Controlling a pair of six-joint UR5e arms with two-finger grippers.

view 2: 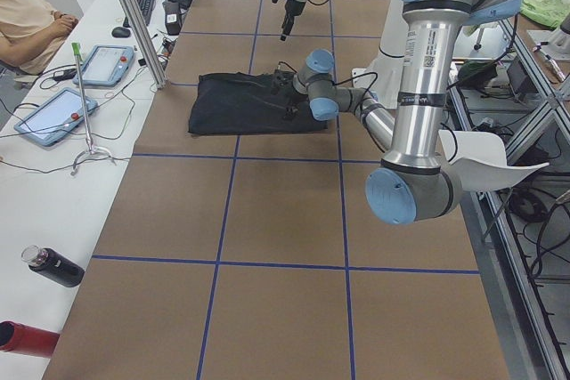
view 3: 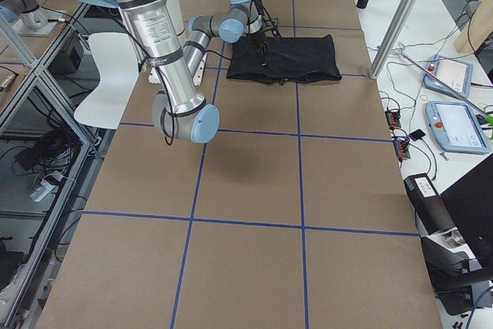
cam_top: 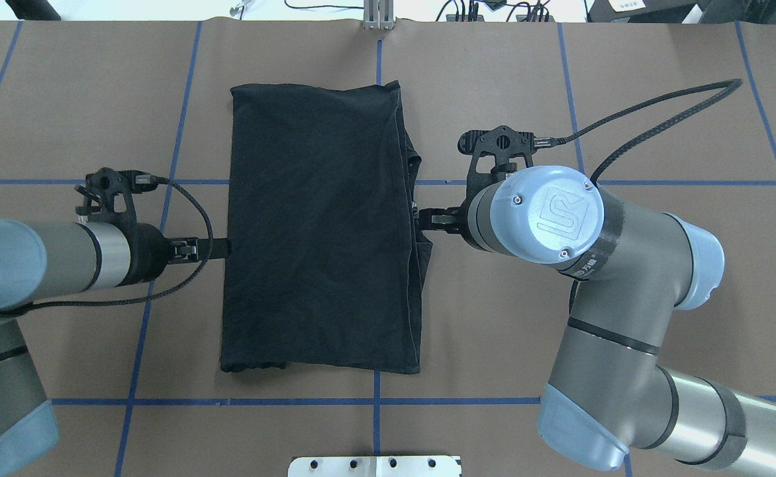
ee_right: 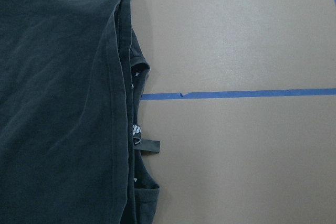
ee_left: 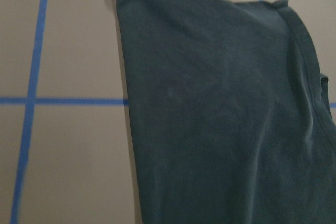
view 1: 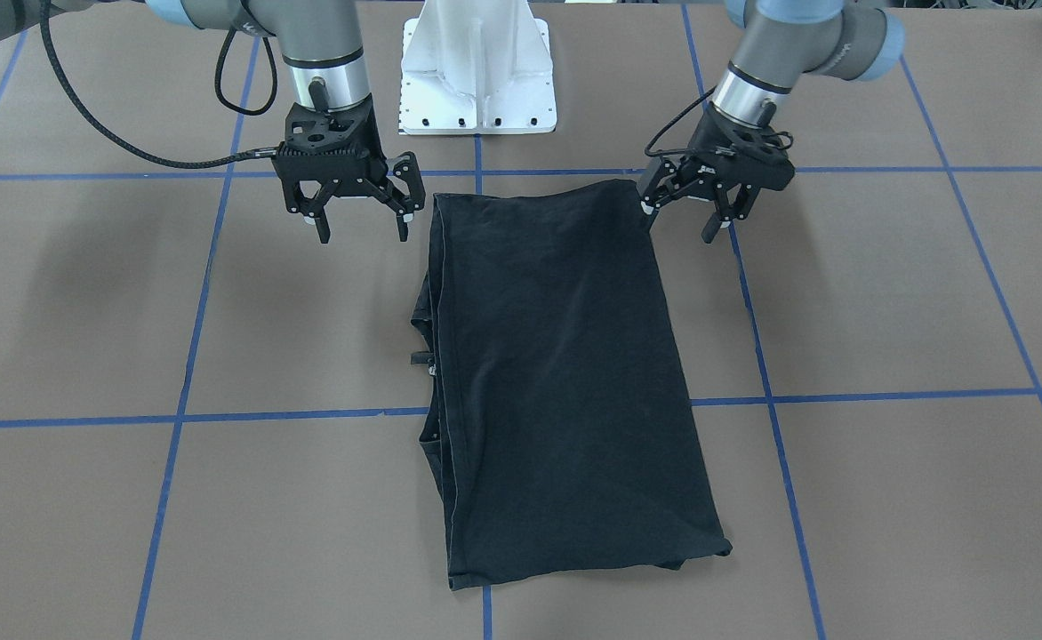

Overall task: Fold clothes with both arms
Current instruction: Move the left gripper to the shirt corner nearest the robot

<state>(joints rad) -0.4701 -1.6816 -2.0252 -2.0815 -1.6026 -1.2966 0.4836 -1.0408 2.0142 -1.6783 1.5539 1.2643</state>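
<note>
The clothes are one black T-shirt [view 1: 557,373], folded into a long rectangle and lying flat with a plain side up; it also shows in the overhead view as the T-shirt [cam_top: 322,232]. Layered hems and a small tag [ee_right: 137,129] show along the edge on my right arm's side. My left gripper [view 1: 679,222] hovers open and empty beside the shirt's near corner. My right gripper [view 1: 363,234] hangs open and empty just off the opposite corner. In the overhead view the left gripper [cam_top: 219,248] and the right gripper [cam_top: 428,222] flank the shirt's long edges. Both wrist views show only cloth and table.
The brown table carries a grid of blue tape lines [view 1: 476,412]. The white pedestal base [view 1: 476,71] stands just behind the shirt. A side bench holds tablets [view 2: 53,117] and bottles [view 2: 53,266], and a person [view 2: 27,20] sits there.
</note>
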